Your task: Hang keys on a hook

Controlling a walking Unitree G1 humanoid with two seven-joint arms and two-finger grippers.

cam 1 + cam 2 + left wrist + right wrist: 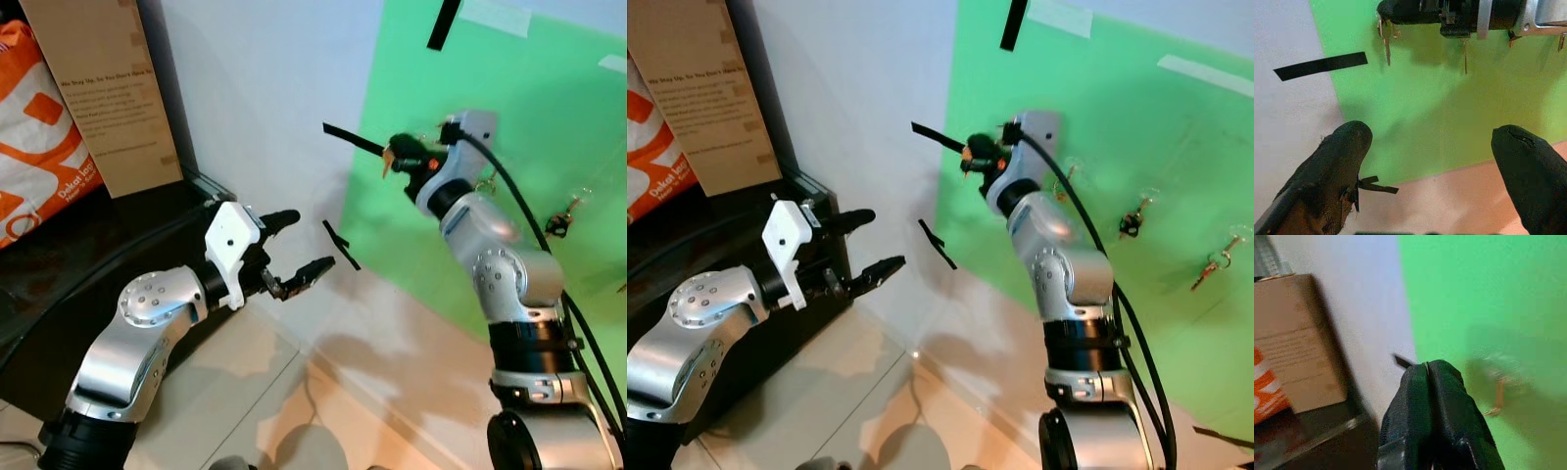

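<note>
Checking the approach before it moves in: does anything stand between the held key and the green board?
Nothing visible does. The right end effector holds the key just off the green board, with open air between. The left end effector hangs lower, aside.

Board: green sheet (1087,186) taped to the white wall (265,88)
Hung on it: three small key bunches (1133,217) (1215,260) — right of centre
</note>
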